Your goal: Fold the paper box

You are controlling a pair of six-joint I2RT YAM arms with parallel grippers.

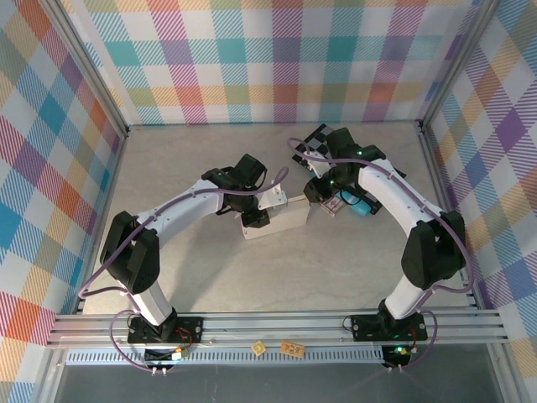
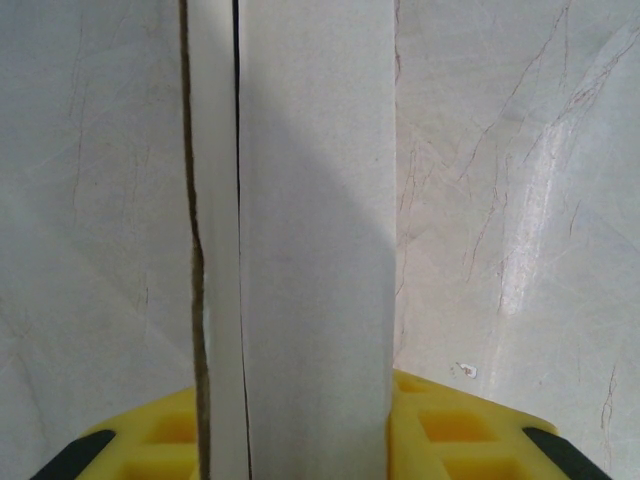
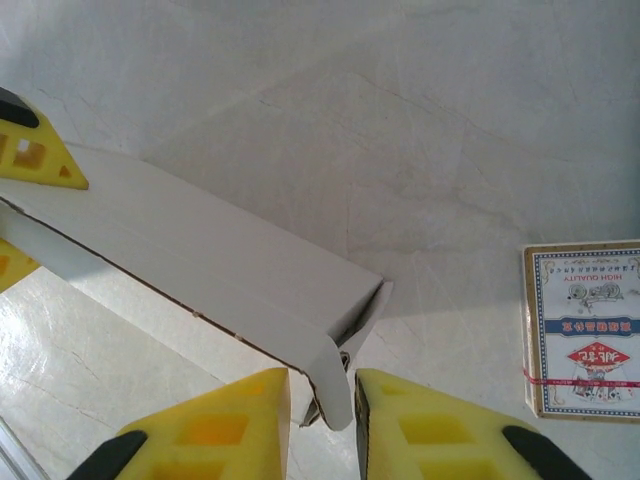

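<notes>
One paper box [image 1: 277, 222] sits mid-frame in the top view, held by one gripper.
It looks like thin, light card that creases easily and is best taken at walls and flaps. The left gripper [image 2: 295, 400] clamps an upright wall. The right gripper [image 3: 322, 385] is closing on the end flap. One printed packet [image 3: 585, 330] lies nearby.

Pale, marble-veined desk [image 1: 252, 285] carrying several things.

On my overhead feed the paper box [image 1: 277, 222] sits at the middle of the desk, a long white carton lying crosswise. My right wrist feed shows a small printed packet [image 3: 585, 330] lying flat near the box's end, apart from it. A black-and-grey checkered board [image 1: 307, 150] lies farther back, toward the far wall. The bare surface shows faint veins and glare.
</notes>
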